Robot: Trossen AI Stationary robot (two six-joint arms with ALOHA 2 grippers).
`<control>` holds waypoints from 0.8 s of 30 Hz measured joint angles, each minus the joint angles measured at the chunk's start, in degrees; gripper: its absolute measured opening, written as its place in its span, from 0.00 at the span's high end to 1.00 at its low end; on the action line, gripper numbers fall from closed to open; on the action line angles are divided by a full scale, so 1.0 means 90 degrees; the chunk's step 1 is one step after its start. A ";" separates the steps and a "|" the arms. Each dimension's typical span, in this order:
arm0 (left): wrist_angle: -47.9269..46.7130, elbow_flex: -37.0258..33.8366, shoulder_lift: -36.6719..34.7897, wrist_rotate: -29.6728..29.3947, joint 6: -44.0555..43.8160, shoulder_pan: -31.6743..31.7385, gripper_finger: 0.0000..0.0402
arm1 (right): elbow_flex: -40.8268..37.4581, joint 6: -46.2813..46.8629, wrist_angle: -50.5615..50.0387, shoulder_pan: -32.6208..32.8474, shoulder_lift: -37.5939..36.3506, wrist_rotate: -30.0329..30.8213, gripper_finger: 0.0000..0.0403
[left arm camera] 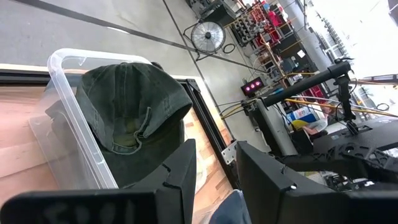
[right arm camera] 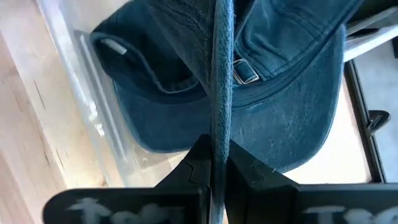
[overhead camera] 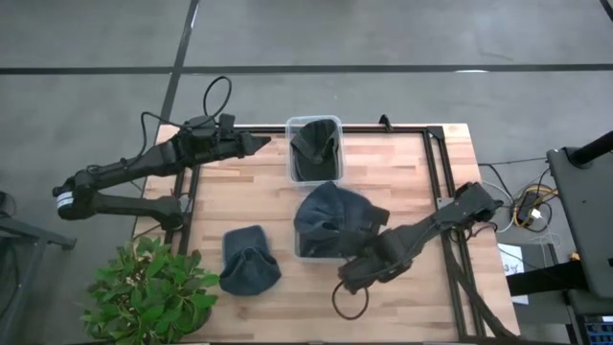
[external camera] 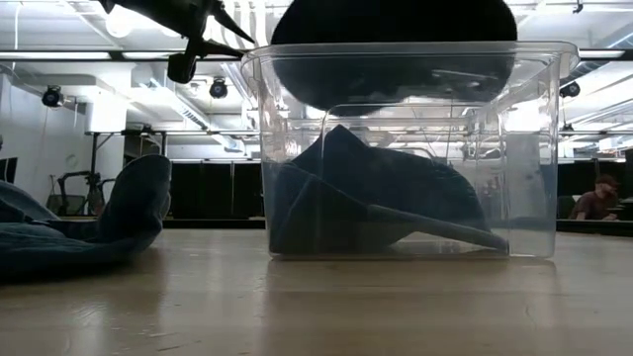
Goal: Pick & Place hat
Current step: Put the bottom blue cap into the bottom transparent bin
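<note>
Right gripper (overhead camera: pixel 359 271) was clamped on a blue hat (overhead camera: pixel 330 218) draped over a clear plastic bin (overhead camera: pixel 308 252); a second bin (overhead camera: pixel 314 125) held a green hat (overhead camera: pixel 314 146), and a third hat (overhead camera: pixel 249 260) lay on the wooden table (overhead camera: pixel 402 182). Low view: rigid transparent walls, soft folded cloth inside. Left wrist: left gripper (left arm camera: pixel 214 165) parted, empty (beside the green hat's bin). Right wrist: fingers (right arm camera: pixel 239 171) pinched a thin denim edge.

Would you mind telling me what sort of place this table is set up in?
Probably a workshop or robotics lab: bare concrete floor, a standing fan beside cluttered equipment racks, and ceiling strip lights over an open hall.
</note>
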 joint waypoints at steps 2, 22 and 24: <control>0.0000 0.0000 0.0000 0.0000 0.0000 0.0000 0.73 | 0.0067 -0.0001 0.0007 0.0002 0.0193 -0.0061 0.97; 0.0000 0.0000 0.0000 0.0000 -0.0005 -0.0002 0.73 | 0.0153 0.0766 0.0002 0.0017 0.0699 -0.0708 0.63; 0.0000 0.0000 0.0000 -0.0001 -0.0005 -0.0001 0.73 | 0.0160 0.0835 0.0003 0.0051 0.0606 -0.0733 0.58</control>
